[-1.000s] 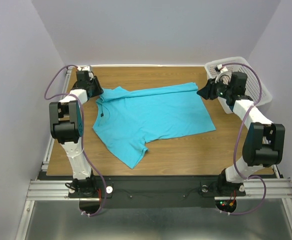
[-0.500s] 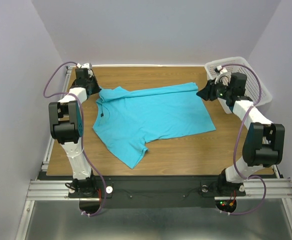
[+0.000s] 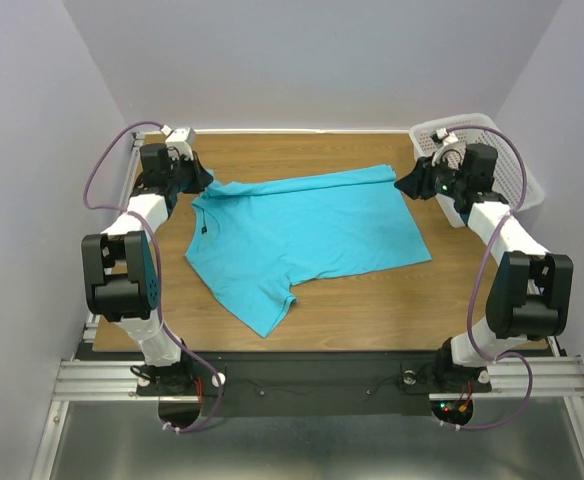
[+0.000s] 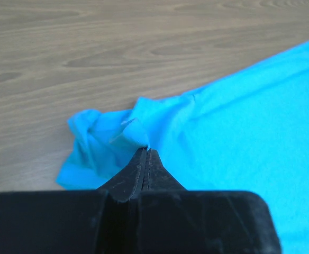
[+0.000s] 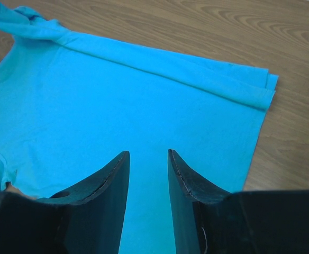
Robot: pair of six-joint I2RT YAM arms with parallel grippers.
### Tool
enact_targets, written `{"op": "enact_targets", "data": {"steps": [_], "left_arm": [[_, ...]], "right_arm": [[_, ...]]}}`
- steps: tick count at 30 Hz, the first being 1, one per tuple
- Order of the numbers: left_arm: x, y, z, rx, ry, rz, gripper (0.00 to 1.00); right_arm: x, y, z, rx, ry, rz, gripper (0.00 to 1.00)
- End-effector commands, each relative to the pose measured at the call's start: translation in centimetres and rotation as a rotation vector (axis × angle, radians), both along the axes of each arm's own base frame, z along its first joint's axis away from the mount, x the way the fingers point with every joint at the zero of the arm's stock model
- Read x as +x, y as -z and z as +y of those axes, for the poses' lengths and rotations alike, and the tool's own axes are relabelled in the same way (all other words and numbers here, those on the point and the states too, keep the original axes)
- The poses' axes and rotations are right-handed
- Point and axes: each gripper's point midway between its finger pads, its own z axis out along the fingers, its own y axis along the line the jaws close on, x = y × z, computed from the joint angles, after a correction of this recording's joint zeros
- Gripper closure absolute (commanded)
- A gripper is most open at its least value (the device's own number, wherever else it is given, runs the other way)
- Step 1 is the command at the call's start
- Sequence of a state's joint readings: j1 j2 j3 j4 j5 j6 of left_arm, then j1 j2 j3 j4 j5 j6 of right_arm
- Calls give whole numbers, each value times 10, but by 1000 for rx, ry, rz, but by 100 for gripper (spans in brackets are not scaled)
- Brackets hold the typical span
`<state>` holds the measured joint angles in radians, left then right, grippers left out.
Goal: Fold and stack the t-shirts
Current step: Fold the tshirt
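**T-shirt** (image 3: 302,235): one, plain turquoise-blue, short-sleeved, with a round neck and thin soft fabric. A small dark neck label (image 3: 209,228) sits just to the near side of the left claw. The garment lies mostly flat on the wooden table (image 3: 372,310) and spans the space between the two claws. Its far edge is turned over in a long narrow band running from the left claw's tip across to beneath the right claw. One sleeve (image 3: 267,310) points away from both claws, towards the arm bases. The cloth at the left claw's tip is bunched and crumpled.

**Left claw** (image 4: 145,152): fingers pressed together, pinching a raised fold of the t-shirt at its shoulder corner.

**Right claw** (image 5: 146,154): fingers parted and holding nothing. It hangs over the hem end of the t-shirt, with the folded band ahead of its tips.

**Basket** (image 3: 492,122): white perforated plastic, directly behind the right claw and partly covered by that arm. Contents cannot be made out.
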<state>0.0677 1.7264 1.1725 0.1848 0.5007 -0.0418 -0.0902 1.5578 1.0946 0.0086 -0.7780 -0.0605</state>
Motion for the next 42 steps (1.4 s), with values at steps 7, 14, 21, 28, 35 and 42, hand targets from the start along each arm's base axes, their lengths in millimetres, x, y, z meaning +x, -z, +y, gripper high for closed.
{"op": "enact_targets", "data": {"steps": [7,14,21,28,35,42], "left_arm": [[-53,42,-20,49,232,65,92],[-83,62,-13,119,178,154,62],[-71,-61,18,116,-120,-238,20],[-5,-40,-9,32,24,-37,16],[30,15,-36,116,109,108,19],[47,51,-34,248,30,176,21]], "right_arm": [[-4,-7,1,-20,-6,-51,59],[-3,-2,2,-16,-11,-39,59],[-5,-2,1,-28,-5,-48,59],[-5,6,0,-26,-7,-27,59],[-7,12,0,-26,-8,-15,59],[-7,19,-1,-25,-8,1,59]]}}
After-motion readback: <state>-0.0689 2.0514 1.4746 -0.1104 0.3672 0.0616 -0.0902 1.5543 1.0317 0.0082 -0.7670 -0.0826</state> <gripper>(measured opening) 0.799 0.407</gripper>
